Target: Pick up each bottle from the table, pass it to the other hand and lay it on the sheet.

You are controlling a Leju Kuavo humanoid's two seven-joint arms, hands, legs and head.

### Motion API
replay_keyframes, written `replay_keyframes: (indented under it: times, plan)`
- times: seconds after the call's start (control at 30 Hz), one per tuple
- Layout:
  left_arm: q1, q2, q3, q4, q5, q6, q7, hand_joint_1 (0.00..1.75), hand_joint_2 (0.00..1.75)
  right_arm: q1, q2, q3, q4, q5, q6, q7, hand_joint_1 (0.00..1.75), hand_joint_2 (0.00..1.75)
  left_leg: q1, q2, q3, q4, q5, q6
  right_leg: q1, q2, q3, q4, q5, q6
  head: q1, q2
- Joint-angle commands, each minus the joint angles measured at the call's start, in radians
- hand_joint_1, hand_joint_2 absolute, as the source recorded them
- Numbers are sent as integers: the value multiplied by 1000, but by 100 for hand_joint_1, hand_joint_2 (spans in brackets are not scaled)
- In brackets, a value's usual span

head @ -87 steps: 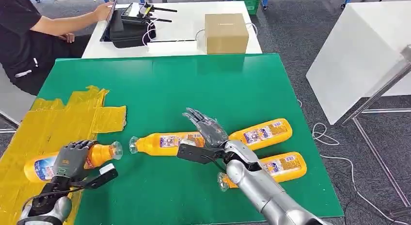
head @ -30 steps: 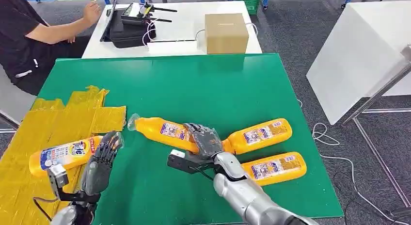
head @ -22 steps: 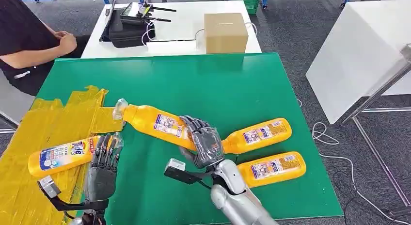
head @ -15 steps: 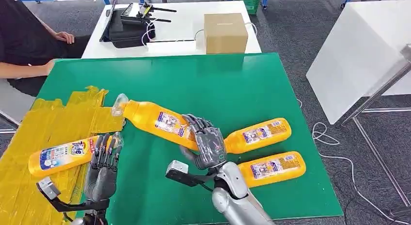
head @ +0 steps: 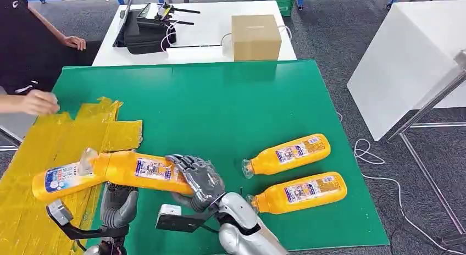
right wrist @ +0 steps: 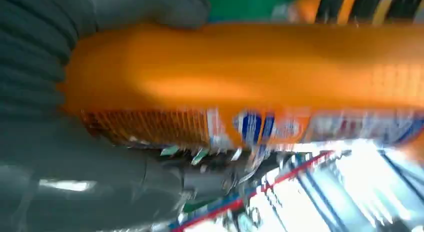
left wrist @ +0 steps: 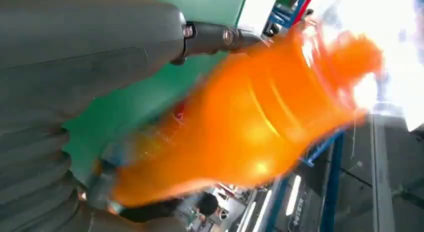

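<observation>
the right hand (head: 197, 181) was clamped round the base end of a bottle (head: 140, 169) held w/ its cap toward 9 o'clock, over the green table (head: 231, 101) edge by the yellow sheet (head: 49, 150). the left hand (head: 117, 203) sat just under the bottle's middle, fingers spread open, not closed yet. best bet: left wraps the mid-body firmly before right lets go, clear of the bottle on the sheet (head: 55, 181).

glossy plastic bottle (head: 140, 171), crinkled yellow sheet (head: 49, 139)
</observation>
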Motion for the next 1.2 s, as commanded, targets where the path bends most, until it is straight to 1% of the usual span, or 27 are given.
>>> replay_keyframes:
  times: [0.03, 0.13, 0.2, 0.23, 0.27, 0.33, 0.37, 0.4, 0.47, 0.5, 0.53, 0.57, 0.6, 0.7, 0.8, 0.87, 0.9, 0.93, 0.97, 1.0, 1.03, 1.07, 1.1, 1.13, 1.17, 1.2]
  plan:
    - [-10, 25, -54, 9, 25, -12, -9, 0, 175, -43, 27, 256, 185, -28, 48, 15, 175, 175, 0, 0, 3, -2, 0, 0, 0, 0, 3, -2, 0, 0, 0, 0]
    - [-11, 24, -53, 11, 33, -16, -7, 0, 175, -47, 27, 267, 191, -30, 58, 14, 175, 175, 1, -1, 3, -2, -1, -1, 1, -1, 4, -3, 0, 1, 1, 0]
    - [-13, 27, -53, 16, 40, -24, -7, 0, 175, -45, 27, 311, 203, -46, 77, 16, 175, 175, 2, -2, 6, -3, -1, -1, 2, -3, 6, -3, -1, 1, 0, 0]
    - [-14, 27, -51, 19, 48, -29, -7, 0, 175, -43, 27, 337, 210, -49, 80, 20, 175, 175, 1, -2, 4, -2, 0, -1, 1, -3, 4, -3, -1, 0, 0, 0]
    - [-22, 27, -50, 27, 60, -31, -2, 0, 175, -73, 27, 367, 241, -58, 100, 6, 175, 175, 1, -2, 4, -2, 0, -1, 1, -3, 4, -2, -1, 0, 0, 0]
    - [-36, 25, -49, 35, 76, -34, -3, 0, 175, -104, 27, 361, 286, -82, 110, -30, 175, 175, 0, -1, 2, -2, 0, -1, 0, -1, 2, -2, 0, 0, 0, 0]
    - [-40, 22, -47, 38, 90, -35, 2, 77, 175, -111, 27, 365, 298, -93, 106, -36, 175, 175, 1, -2, 3, -2, 0, -1, 1, -3, 4, -3, 0, 0, 0, 0]
    - [-41, 22, -48, 38, 90, -36, 2, 175, 175, -113, 27, 364, 301, -95, 105, -37, 175, 175, 0, -2, 2, -1, 0, 0, 0, -2, 2, -2, 0, 0, 0, 0]
    - [-42, 21, -48, 38, 93, -41, 1, 175, 175, -115, 27, 369, 306, -107, 99, -34, 175, 175, 0, -4, 2, -1, 1, -1, 1, -4, 2, -2, 0, 0, 0, 0]
    - [-39, 19, -44, 38, 97, -44, -2, 175, 175, -94, 27, 358, 291, -115, 77, -17, 175, 175, 0, -6, 3, -2, 1, -1, 1, -7, 4, -3, 0, 1, 0, 0]
    - [-38, 18, -41, 39, 99, -50, -3, 175, 175, -98, 27, 377, 290, -106, 87, -7, 175, 175, 0, -5, 2, -2, 1, 0, 1, -5, 3, -3, 0, 1, 0, 0]
    - [-32, 16, -36, 39, 101, -54, -4, 175, 175, -63, 27, 380, 261, -101, 63, 21, 175, 175, 0, -5, 3, -2, 1, 0, 1, -5, 4, -3, -1, 1, 0, 0]
    - [-30, 13, -32, 41, 108, -66, -8, 175, 175, -54, 27, 387, 252, -95, 61, 39, 175, 175, 0, -2, 3, -2, 0, 0, 1, -3, 3, -3, 0, 0, 0, 0]
    - [-30, 13, -31, 42, 109, -67, -8, 175, 175, -52, 27, 388, 250, -95, 61, 42, 175, 175, 1, -5, 6, -3, 0, -1, 2, -6, 6, -5, -1, 1, 0, 0]
    - [-31, 12, -31, 41, 109, -68, -8, 175, 175, -55, 27, 387, 252, -95, 62, 42, 175, 175, 0, -4, 2, -1, 0, 0, 1, -4, 1, -2, -1, 1, -1, 0]
    - [-32, 12, -31, 42, 109, -68, -8, 175, 175, -57, 27, 383, 256, -96, 61, 42, 175, 175, 1, -6, 3, -2, 0, 0, 2, -7, 4, -4, -1, 1, 0, 0]
    - [-33, 11, -29, 44, 109, -70, -8, 175, 175, -58, 27, 377, 258, -97, 58, 42, 175, 175, 0, -4, 2, -2, 1, 0, 1, -5, 2, -3, -1, 1, 0, 0]
    - [-34, 10, -27, 46, 109, -73, -8, 175, 175, -59, 27, 371, 261, -96, 55, 40, 175, 175, 0, -5, 3, -2, 1, 0, 1, -6, 3, -3, -1, 1, 0, 0]
    - [-36, 10, -25, 49, 109, -77, -8, 175, 175, -60, 27, 360, 264, -97, 51, 39, 175, 175, 0, -3, 1, -1, 1, 0, 1, -4, 1, -2, 0, 1, 0, 0]
    - [-37, 9, -24, 50, 109, -81, -8, 175, 175, -62, 27, 349, 267, -96, 47, 37, 175, 175, 0, -5, 3, -2, 1, 0, 1, -6, 3, -3, -1, 1, 0, 0]
    - [-38, 10, -21, 46, 98, -76, -12, 175, 175, -63, 27, 333, 270, -93, 40, 36, 175, 175, -1, -3, 1, -1, 1, 0, 0, -4, 1, -2, 0, 0, 0, 0]
    - [-38, 12, -17, 32, 59, -49, -25, 175, 175, -66, 27, 305, 273, -87, 27, 36, 175, 175, 0, -6, 3, -2, 1, 0, 1, -7, 3, -3, -1, 1, 0, 0]
    - [-36, 17, -15, 16, 15, -19, -42, 175, 175, -67, 24, 284, 270, -87, 12, 34, 136, 175, -1, -4, 1, -1, 1, 0, 1, -4, 1, -2, -1, 0, 0, 0]
    - [-37, 29, -20, -12, -72, 41, -65, 175, 175, -70, 12, 246, 257, -90, 14, 35, 0, 175, 0, -4, 1, -1, 1, 0, 1, -5, 1, -2, -1, 1, 0, 0]
    - [-37, 42, -24, -36, -169, 114, -88, 175, 175, -66, -2, 214, 235, -100, 7, 34, 0, 175, 0, -6, 2, -2, 1, -1, 2, -7, 3, -3, -1, 1, 0, 0]
    - [-36, 57, -28, -61, -253, 184, -98, 175, 175, -62, -23, 185, 204, -90, -7, 40, 0, 0, 0, -7, 2, -2, 1, -1, 2, -7, 3, -3, -1, 1, 0, 0]
